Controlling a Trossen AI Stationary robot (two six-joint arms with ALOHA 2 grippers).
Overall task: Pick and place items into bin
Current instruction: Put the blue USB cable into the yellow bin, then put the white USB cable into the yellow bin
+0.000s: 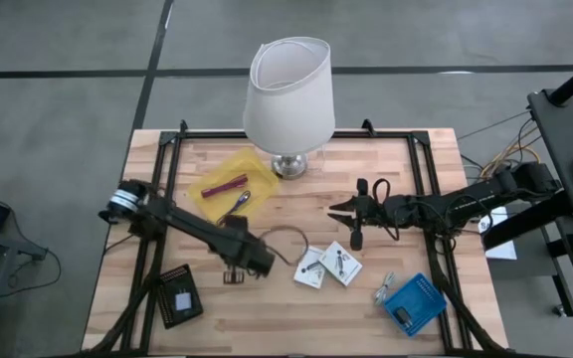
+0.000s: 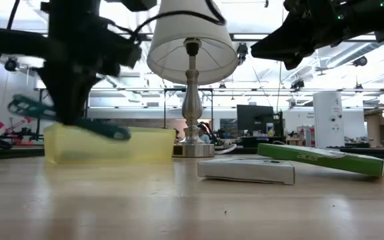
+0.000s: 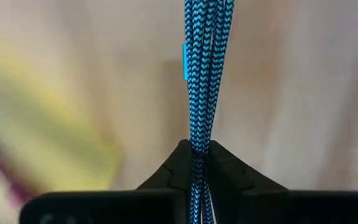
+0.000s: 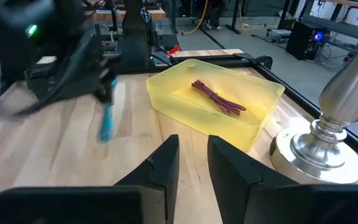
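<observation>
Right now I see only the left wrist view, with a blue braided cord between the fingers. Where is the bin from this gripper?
Observer: The yellow bin sits farther back on the table than the left gripper, beside the lamp base.
Operator: Is the bin empty?
Observer: No, magenta sticks lie in it.
Operator: Is the right arm in the way?
Observer: No, the right gripper hangs open and empty on the other side of the lamp.

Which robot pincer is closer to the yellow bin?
Left. The left pincer is just in front of the yellow bin, shut on a blue braided cable. The right pincer waits farther off, past the lamp.
</observation>
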